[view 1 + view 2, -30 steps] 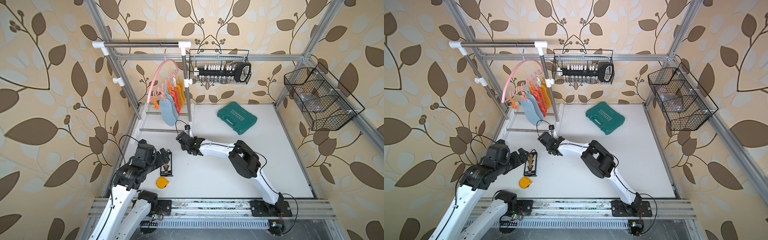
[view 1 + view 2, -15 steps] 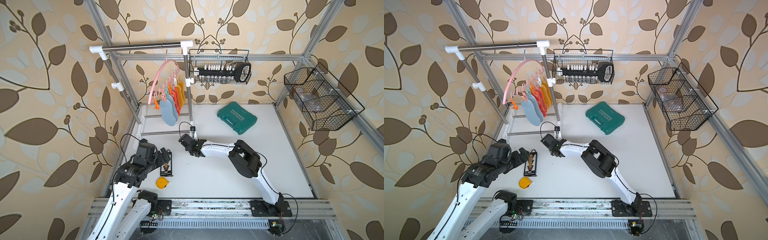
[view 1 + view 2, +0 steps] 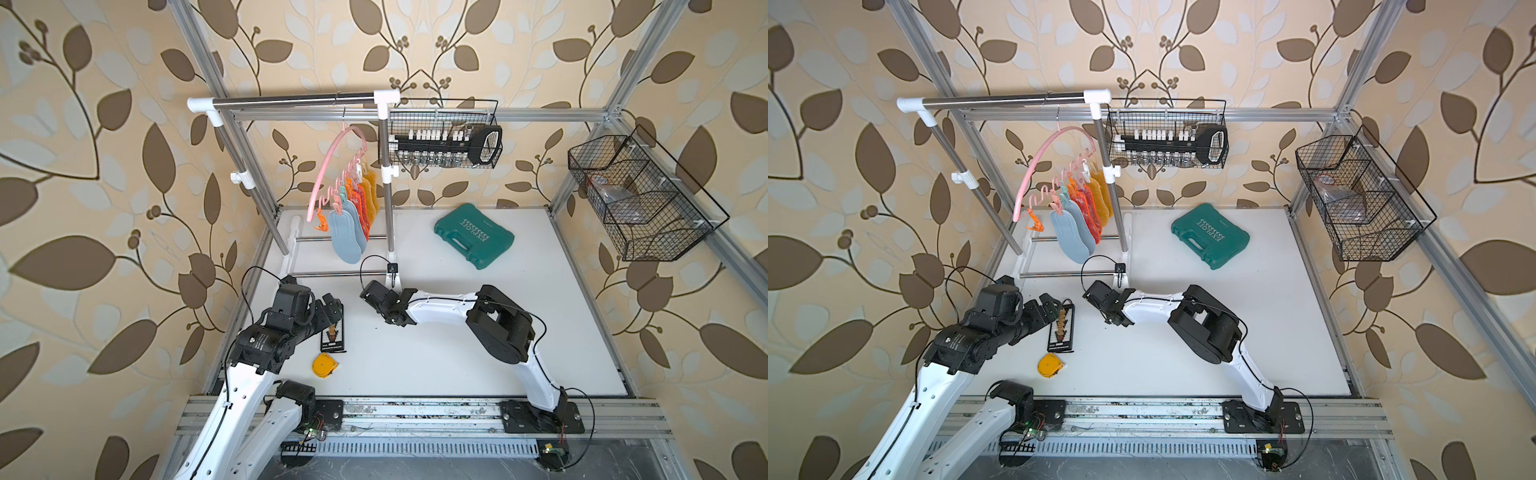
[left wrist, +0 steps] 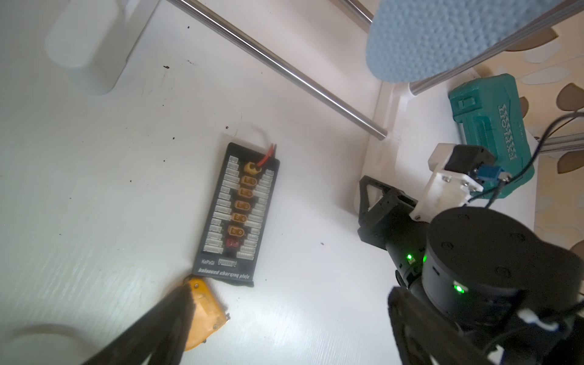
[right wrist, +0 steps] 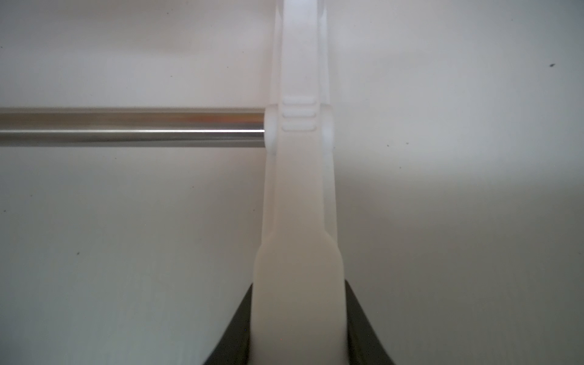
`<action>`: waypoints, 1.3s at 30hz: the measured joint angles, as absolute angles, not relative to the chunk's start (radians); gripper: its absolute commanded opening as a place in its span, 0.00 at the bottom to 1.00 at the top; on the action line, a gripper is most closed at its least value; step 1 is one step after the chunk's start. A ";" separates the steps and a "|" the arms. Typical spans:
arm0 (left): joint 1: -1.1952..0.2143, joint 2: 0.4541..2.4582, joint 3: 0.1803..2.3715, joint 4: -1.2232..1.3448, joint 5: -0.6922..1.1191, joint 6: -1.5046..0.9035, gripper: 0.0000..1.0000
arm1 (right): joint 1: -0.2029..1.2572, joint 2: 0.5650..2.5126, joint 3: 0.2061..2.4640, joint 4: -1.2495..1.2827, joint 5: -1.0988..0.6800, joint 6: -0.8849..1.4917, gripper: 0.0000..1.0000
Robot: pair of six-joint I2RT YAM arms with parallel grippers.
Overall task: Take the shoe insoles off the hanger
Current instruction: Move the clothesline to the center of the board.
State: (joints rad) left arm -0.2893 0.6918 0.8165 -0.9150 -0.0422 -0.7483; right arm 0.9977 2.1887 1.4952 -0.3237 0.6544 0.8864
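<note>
**Top views:** the shoe insoles (image 3: 353,216) hang clipped to the pink hanger (image 3: 328,166), hooked on the top rail of the garment rack (image 3: 291,99), at 11 o'clock on the table (image 3: 415,353). The blue-grey pair is nearest the arms, red-orange mesh behind it, mustard farthest. The right claw (image 3: 388,291) sits low at the near end of the rack foot (image 3: 1128,226). The insoles are at 11 o'clock from it, higher up, well apart. The left claw (image 3: 332,305) hovers over a black charging board (image 3: 333,332), with the insoles at 12 o'clock, well apart. A yellow tape measure (image 3: 324,365) lies at 6 o'clock of the board. A teal case (image 3: 473,241) lies at 2 o'clock of the right claw, and its lid reads "EXPLOIT". Both top views agree.

**Left wrist:** the left claw (image 4: 289,294) has its fingers spread wide with table and part of the yellow tape measure showing between them. It holds nothing. The board reads "KePaQi" and "balanced charging plate", and the case reads "EXPLOIT". The rounded end of one blue-grey insole (image 4: 442,38) hangs over the rack's lower bar, clear of the claw.

**Right wrist:** the right claw (image 5: 300,316) is partly closed and clamped on the white rack foot, one dark finger against each side. The steel bar (image 5: 126,128) plugs into the foot just beyond the grip.
</note>
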 measured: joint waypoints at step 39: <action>-0.289 0.682 0.791 -0.869 0.038 -0.761 0.99 | 1.013 1.737 0.933 -0.419 0.728 1.121 0.15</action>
State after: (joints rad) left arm -0.2893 0.6815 0.7906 -0.8688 0.0380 -0.7609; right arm 1.0126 1.7367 0.9325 -0.4194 0.7284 1.1206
